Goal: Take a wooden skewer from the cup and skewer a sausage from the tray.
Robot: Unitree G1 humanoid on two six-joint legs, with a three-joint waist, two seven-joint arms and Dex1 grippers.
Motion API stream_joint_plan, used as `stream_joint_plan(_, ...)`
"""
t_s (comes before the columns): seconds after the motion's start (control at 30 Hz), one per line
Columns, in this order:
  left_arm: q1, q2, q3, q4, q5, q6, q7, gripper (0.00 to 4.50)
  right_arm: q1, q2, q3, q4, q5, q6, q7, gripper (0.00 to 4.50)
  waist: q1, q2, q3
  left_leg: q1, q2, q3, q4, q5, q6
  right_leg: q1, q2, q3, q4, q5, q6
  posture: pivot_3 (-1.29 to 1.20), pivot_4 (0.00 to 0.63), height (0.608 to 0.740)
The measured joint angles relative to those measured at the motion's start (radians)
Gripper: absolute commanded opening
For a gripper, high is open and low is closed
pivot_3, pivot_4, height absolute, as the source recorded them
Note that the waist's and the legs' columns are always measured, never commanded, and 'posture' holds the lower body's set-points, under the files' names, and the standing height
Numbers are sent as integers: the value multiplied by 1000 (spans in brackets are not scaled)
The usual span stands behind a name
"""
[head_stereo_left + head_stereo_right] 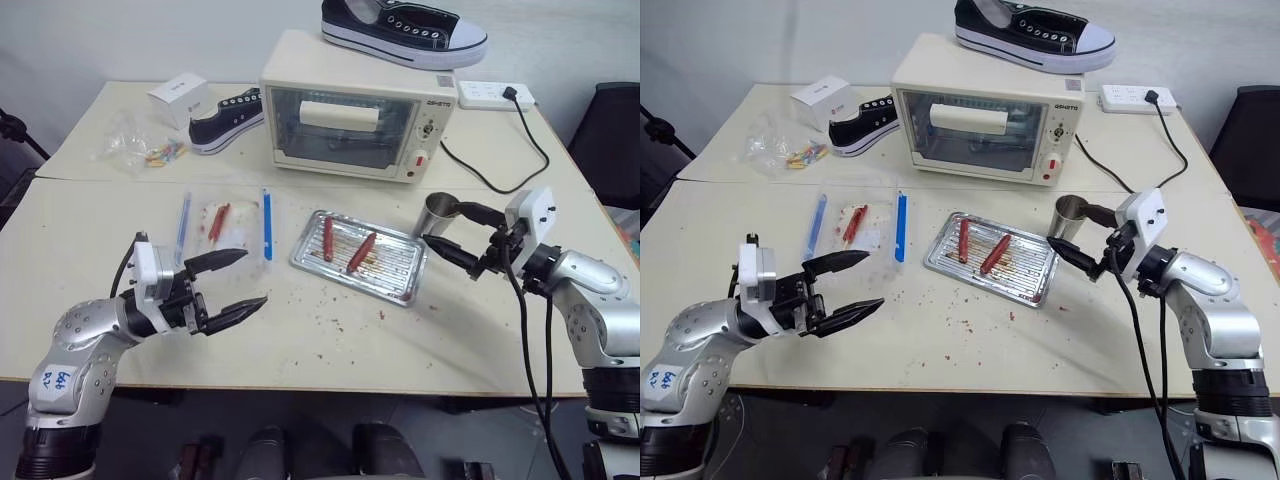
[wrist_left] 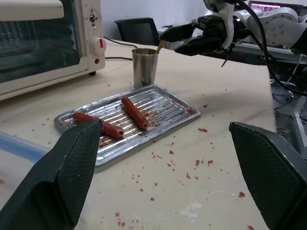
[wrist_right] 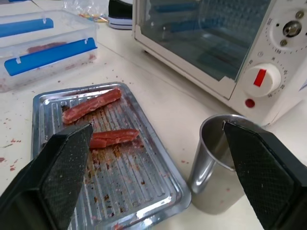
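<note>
Since the cup (image 1: 438,214) with the wooden skewer (image 2: 159,47) stands just ahead of the open, empty right hand (image 1: 458,232), beside the tray (image 1: 402,272), that arm is nearer than the open left hand (image 1: 232,284).

a cream toaster oven (image 1: 352,120) stands at the back of the table (image 1: 300,350), its glass door shut, with a white knob with a red mark and a red lamp on its front panel. a black-and-white sneaker (image 1: 404,30) lies on top of it. a second sneaker (image 1: 227,120) rests on the table just beside the oven, near a small white box (image 1: 178,99). a crumpled clear bag (image 1: 145,148) with small coloured bits inside lies near that box. closer in sits a clear plastic box with blue strips (image 1: 226,226), a red piece inside it. a white power strip (image 1: 495,96) lies to the right of the oven, and a black cord (image 1: 490,180) runs from it across the table. red crumbs (image 1: 335,322) dot the tabletop.
</note>
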Motion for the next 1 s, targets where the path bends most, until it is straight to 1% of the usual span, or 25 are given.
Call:
stream_joint_plan(0.13, 7, 0, 11, -3, 0, 1, 7, 4467, 7, 0, -17, -23, 2, -15, 26, 4500, 0, 0, 0, 0, 0, 0, 0, 0, 0, 0, 0, 0, 0, 0, 0, 0, 150, 740)
stream_joint_plan(0.4, 0, -12, 10, -3, 0, -3, 16, 4467, 51, -26, -125, -28, 2, -27, 17, 4500, 1, 0, 0, 0, 0, 0, 0, 0, 0, 0, 0, 0, 0, 0, 0, 0, 150, 740)
stream_joint_plan(0.63, -32, -14, -12, 14, 2, -10, 2, 4467, 95, -29, -116, -34, -17, -23, 8, 4500, -1, 0, 0, 0, 0, 0, 0, 0, 0, 0, 1, 0, 0, 0, 0, 0, 150, 740)
stream_joint_plan(1.0, -50, -14, -26, 40, 4, -19, -4, 4467, 15, -1, -64, 3, -37, -23, 10, 4500, 0, 0, 0, 0, 0, 0, 0, 0, 0, 0, 0, 0, 0, 0, 0, 0, 150, 740)
